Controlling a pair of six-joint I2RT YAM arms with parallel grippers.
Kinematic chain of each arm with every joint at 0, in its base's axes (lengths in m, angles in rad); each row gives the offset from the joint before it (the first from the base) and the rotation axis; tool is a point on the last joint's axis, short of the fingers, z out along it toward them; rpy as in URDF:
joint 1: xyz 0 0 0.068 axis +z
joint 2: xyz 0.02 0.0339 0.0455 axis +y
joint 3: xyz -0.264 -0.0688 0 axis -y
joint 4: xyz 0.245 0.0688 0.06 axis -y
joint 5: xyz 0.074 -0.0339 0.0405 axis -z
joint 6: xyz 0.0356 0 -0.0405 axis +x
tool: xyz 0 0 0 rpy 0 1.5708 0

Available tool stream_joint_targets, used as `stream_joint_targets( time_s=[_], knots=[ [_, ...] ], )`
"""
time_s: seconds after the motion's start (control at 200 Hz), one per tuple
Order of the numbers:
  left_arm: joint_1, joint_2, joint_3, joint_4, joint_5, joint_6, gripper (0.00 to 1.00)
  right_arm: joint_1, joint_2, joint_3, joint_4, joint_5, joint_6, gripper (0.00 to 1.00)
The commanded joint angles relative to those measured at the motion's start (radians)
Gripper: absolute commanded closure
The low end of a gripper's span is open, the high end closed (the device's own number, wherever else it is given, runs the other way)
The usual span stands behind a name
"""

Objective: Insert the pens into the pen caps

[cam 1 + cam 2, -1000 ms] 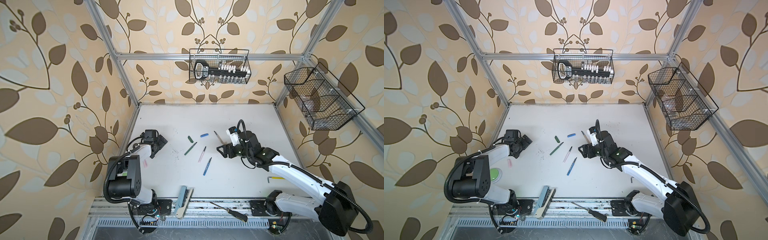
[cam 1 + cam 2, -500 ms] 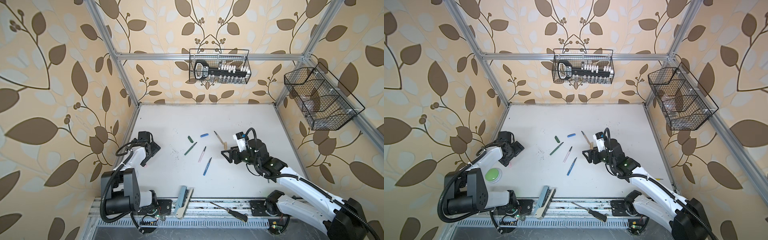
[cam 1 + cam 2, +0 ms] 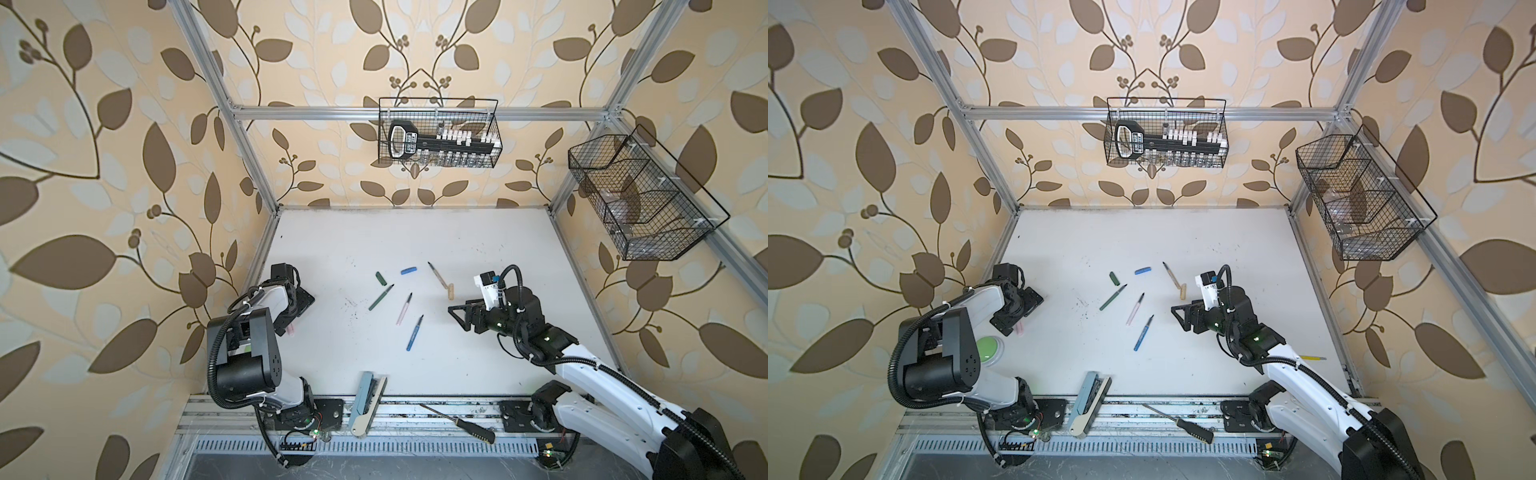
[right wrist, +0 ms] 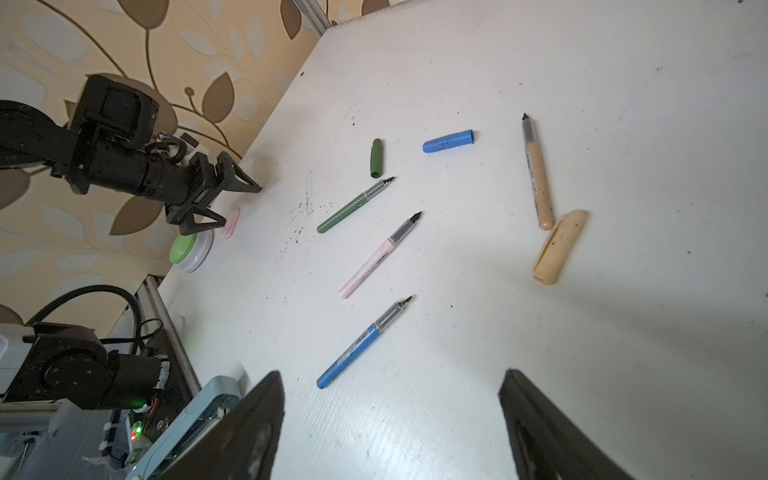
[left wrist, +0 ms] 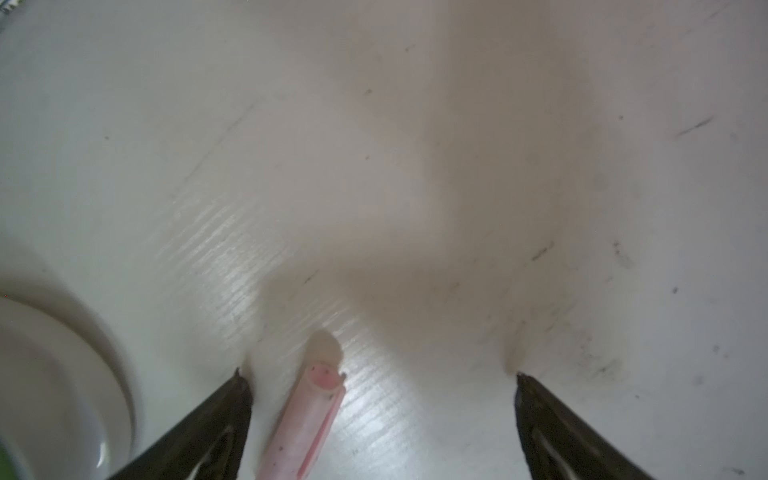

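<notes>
On the white table, in both top views, the pink pen lies near the middle and serves as the dial's centre. The green pen is at 10 o'clock and the green cap at 11. The blue cap sits at 12 and the blue pen at 5. The tan pen lies between 1 and 2, with the tan cap just beside its blunt end. The pink cap is far out at 9, by the table's edge and under the left gripper. The right gripper hangs at 3, well apart from every pen.

From the left wrist, the jaws stand wide apart with their tips low over the table. The pink cap lies flat between them, close to one finger and well off the other, gripped by neither. A white-rimmed button sits near that same finger.

From the right wrist, the jaws are spread wide and hold nothing. All four pens lie uncapped, dark tips bare. The blue pen is nearest and the four loose caps lie beyond.
</notes>
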Motion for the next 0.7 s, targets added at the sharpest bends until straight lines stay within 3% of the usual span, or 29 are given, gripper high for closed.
stream_joint_targets(
  time_s=[0.0,0.125,0.245,0.335,0.47,0.58,0.695],
  knots=[
    [0.004,0.026,-0.019,0.020,0.090,-0.023,0.01,-0.019,0.006,-0.019,0.033,-0.039,0.004,0.18],
    [-0.012,-0.007,-0.079,0.057,0.154,-0.067,0.01,-0.038,0.009,-0.029,0.045,-0.049,0.004,0.18],
    [-0.064,-0.024,-0.110,0.086,0.142,-0.095,0.01,-0.049,0.014,-0.042,0.065,-0.062,0.012,0.17],
    [-0.075,-0.004,-0.116,0.116,0.211,-0.130,0.01,-0.050,0.014,-0.047,0.071,-0.071,0.018,0.18],
    [-0.168,0.004,-0.121,0.138,0.177,-0.162,0.01,-0.053,0.000,-0.054,0.070,-0.072,0.018,0.18],
    [-0.213,0.046,-0.127,0.180,0.244,-0.226,0.01,-0.059,-0.002,-0.055,0.059,-0.076,0.023,0.18],
    [-0.254,-0.013,-0.116,0.074,0.139,-0.221,0.01,-0.058,-0.010,-0.050,0.039,-0.093,0.022,0.18]
  ],
)
